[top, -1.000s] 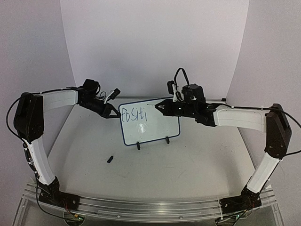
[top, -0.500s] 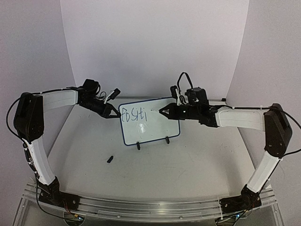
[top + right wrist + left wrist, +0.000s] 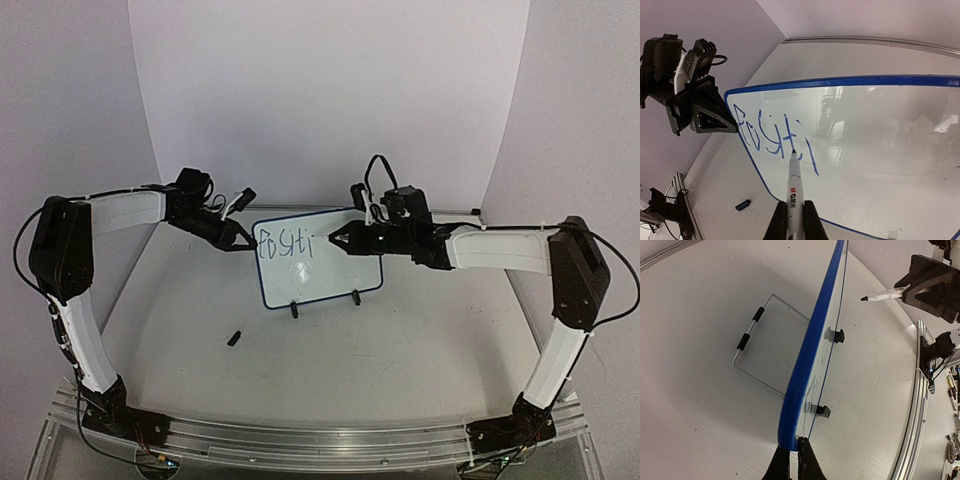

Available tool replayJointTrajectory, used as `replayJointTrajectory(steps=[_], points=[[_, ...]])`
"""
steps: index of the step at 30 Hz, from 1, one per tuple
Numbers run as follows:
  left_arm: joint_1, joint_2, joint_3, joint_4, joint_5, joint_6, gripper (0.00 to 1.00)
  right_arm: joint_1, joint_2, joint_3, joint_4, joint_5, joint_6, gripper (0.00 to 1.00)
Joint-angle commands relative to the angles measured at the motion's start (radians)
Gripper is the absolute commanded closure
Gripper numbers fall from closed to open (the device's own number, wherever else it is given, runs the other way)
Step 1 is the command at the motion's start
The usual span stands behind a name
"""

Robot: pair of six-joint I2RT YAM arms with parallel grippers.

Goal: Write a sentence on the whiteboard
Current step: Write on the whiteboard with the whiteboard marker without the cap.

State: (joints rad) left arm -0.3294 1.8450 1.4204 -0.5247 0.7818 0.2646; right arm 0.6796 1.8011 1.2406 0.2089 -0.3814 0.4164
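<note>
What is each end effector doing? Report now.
Left end effector: closed, pinching the corner of the whiteboard.
Right end effector: closed, holding the marker.

I had a white table under me, meeting a pale upright wall at the back. A small dark blue cap lay alone on it toward the front left, well apart from everything else. A silver aluminium rail ran along the near edge. A bent wire stand with two black sleeves lay flat behind the whiteboard. A white-barrelled marker pointed its black tip away from me.
</note>
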Motion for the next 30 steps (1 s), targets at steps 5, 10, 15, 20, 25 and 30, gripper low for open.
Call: replayJointTrajectory(steps=[5, 10, 15, 20, 25, 30], points=[[-0.008, -0.020, 0.023, 0.004, -0.039, 0.043, 1.00, 0.003, 0.061, 0.081, 0.021, 0.032, 0.007, 1.00], [-0.009, -0.020, 0.023, 0.003, -0.041, 0.043, 1.00, 0.003, 0.085, 0.097, 0.015, 0.046, 0.014, 1.00], [-0.010, -0.020, 0.024, 0.002, -0.042, 0.045, 1.00, 0.003, 0.077, 0.075, 0.008, 0.099, 0.025, 1.00], [-0.010, -0.021, 0.024, 0.002, -0.043, 0.045, 1.00, 0.003, 0.067, 0.030, 0.006, 0.106, 0.033, 1.00], [-0.010, -0.021, 0.025, 0.001, -0.042, 0.046, 1.00, 0.003, 0.055, -0.013, 0.006, 0.107, 0.042, 1.00], [-0.010, -0.021, 0.025, 0.001, -0.042, 0.046, 1.00, 0.003, 0.044, -0.019, 0.006, 0.113, 0.044, 1.00]])
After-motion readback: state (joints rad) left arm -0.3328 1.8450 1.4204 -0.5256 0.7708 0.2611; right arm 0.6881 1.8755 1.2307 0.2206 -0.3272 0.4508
